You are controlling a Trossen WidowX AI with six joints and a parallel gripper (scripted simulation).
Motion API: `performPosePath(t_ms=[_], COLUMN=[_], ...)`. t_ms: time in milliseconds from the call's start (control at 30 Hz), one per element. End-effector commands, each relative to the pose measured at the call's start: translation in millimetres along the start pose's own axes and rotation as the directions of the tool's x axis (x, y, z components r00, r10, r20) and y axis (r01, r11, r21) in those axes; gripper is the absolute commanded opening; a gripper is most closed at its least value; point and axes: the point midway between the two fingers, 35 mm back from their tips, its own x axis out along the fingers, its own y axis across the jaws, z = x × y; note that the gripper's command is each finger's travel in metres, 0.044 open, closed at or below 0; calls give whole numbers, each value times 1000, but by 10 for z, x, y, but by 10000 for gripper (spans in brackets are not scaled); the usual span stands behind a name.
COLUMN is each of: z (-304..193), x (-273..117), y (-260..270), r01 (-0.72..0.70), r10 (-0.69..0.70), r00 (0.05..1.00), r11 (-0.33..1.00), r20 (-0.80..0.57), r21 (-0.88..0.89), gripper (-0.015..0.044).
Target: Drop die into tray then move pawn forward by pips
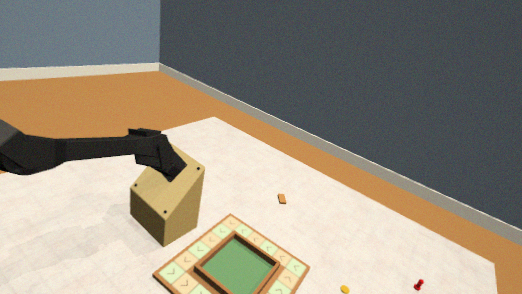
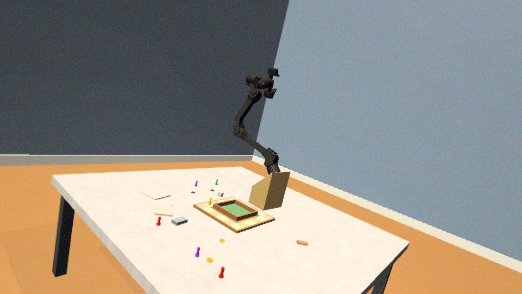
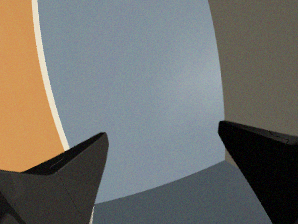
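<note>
- Nearest me, along the front edge of the table (image 2: 125,250), lie things I mean to leave alone: a red pawn (image 2: 221,272), a yellow disc (image 2: 209,260) and a purple pawn (image 2: 197,251).
- Further in, about mid-table, is the board (image 2: 234,216) with its green dice tray (image 2: 236,209). A yellow pawn (image 2: 210,201) stands on the board's ring at its left corner. I take this for the one to move, though it is too small for me to read its square.
- Just beyond the board, toward the far edge, there is a small pale cube (image 2: 220,194). I judge it to be the die, lying on the table top just beside the ring. Its pips are too small to read.
- Behind the board at the far right edge stands the tan box (image 2: 270,190), with the arm rising from behind it.
- Farthest and highest is the gripper (image 2: 272,85). It is released, with the fingers spread wide and only wall between them in the wrist view.
- What the next move turns on is that the die lies far below the gripper and out toward the table's middle. The arm is folded upright with the wrist turned away from the table, so I would have to tip the wrist down and reach forward past the tan box.
</note>
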Motion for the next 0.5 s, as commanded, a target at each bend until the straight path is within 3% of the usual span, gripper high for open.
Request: performPosePath(t_ms=[0, 133, 300, 467], z=[-13, -278, -706, -1097], x=[-7, -155, -433, -892], y=[-9, -202, -579, -910], r01=[4, 102, 291, 467], r10=[-4, -100, -285, -459], r00=[1000, 990, 931, 812], r11=[1000, 995, 957, 881], r20=[-5, -96, -227, -360], r21=[1, 10, -10, -70], gripper=[374, 275, 275, 275])
